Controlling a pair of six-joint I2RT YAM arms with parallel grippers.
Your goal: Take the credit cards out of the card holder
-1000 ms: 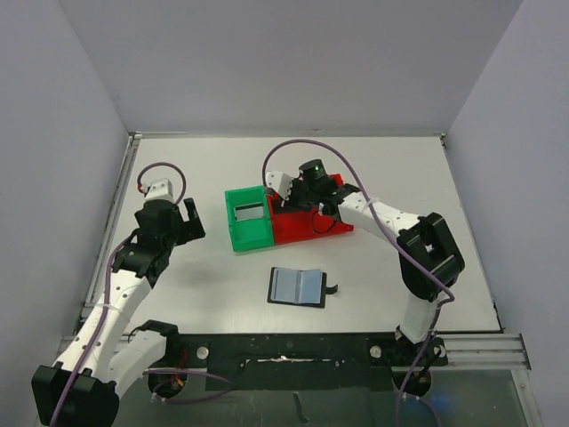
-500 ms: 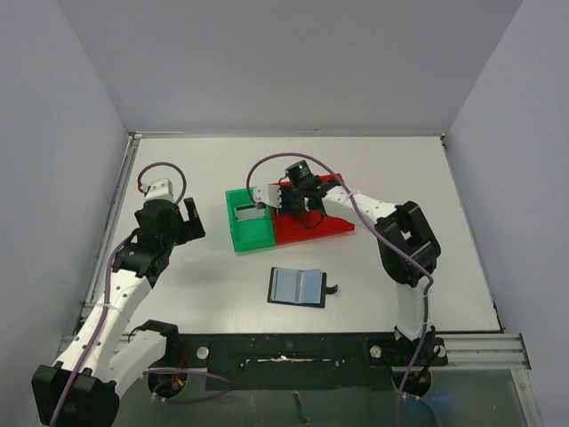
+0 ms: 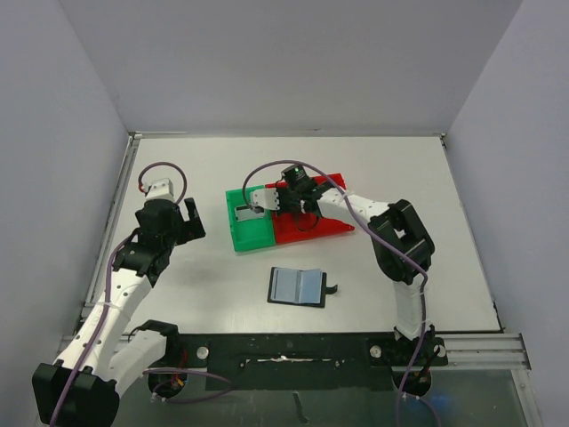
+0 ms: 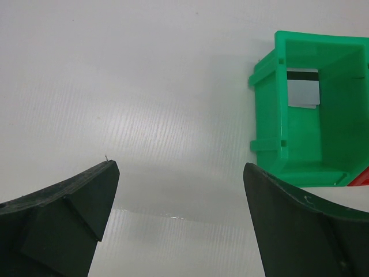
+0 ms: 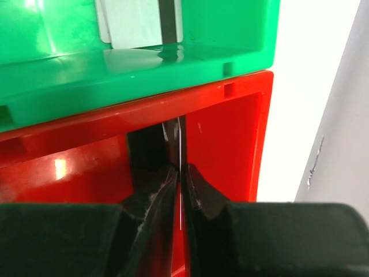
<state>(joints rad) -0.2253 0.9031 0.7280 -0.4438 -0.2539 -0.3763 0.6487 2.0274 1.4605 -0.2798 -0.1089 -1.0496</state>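
**Operator:** What is the state of each end effector?

**Technician:** The left end effector [image 4: 179, 173] stands wide open with nothing between its fingers. It hangs over bare worktop [image 3: 178, 169], left of the green bin [image 4: 268, 109]. The fingers of the right end effector [image 5: 180, 170] are drawn close together on a second card [image 5: 180, 144], which is seen edge-on between them. This end effector is over the red bin [image 5: 225, 133], near the wall it shares with the green bin. The colour of the held card cannot be told.

**Operator:** Where are the task items?

**Technician:** The card holder [image 3: 298, 286] lies open and flat on the worktop, nearer than both bins and between the two arms. Its grey-blue pockets face up and its strap tab [image 3: 332, 287] points right. A silvery-grey card [image 4: 304, 92] with a dark stripe lies flat on the floor of the green bin.

**Operator:** How are the bins arranged?

**Technician:** The green bin is on the left and the red bin on the right, with their walls touching.
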